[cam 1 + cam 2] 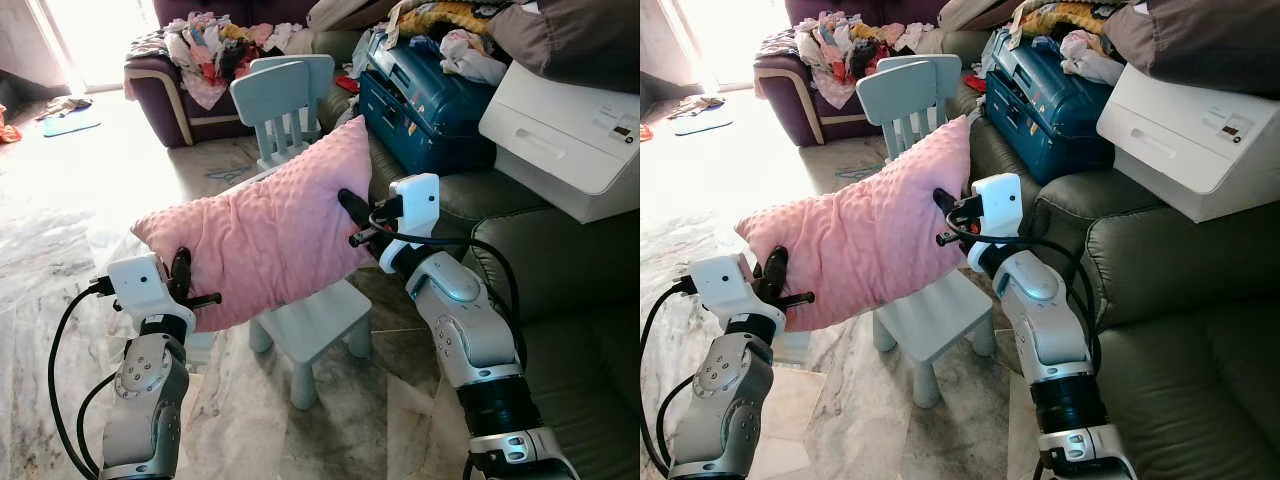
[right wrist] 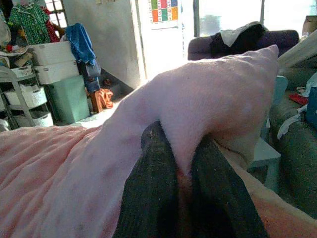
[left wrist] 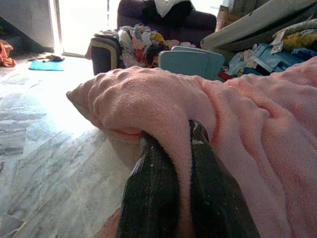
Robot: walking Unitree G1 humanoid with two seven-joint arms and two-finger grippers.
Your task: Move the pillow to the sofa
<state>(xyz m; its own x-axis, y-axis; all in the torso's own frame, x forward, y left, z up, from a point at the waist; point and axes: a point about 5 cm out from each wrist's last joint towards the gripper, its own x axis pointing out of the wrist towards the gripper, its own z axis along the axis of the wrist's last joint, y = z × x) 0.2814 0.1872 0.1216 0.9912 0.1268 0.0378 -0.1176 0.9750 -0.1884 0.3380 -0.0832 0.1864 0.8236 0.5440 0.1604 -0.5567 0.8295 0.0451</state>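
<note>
One pillow: pink, dimpled plush, held in the air between both arms, tilted with its upper corner toward the green sofa and its lower end toward the floor. It hangs above a small chair, not resting on it.

Two grippers, both engaged. Left gripper: fingers closed tight on the pillow's lower left edge, fabric bunched between them. Right gripper: fingers clamped on the pillow's right edge, a fold of plush pinched between them.

Two pale blue child chairs: one directly under the pillow, between the robot and the sofa front; one behind the pillow, its back facing the camera.

One blue suitcase, lying on the sofa beyond the pillow, with loose clothing on and behind it.

One white printer-like box, on the sofa's right side.

One purple armchair at the far side of the room, holding a heap of mixed clothes.

One blue mat on the marble floor near the bright doorway.

One shelf unit with white bins, seen in the right wrist view.
</note>
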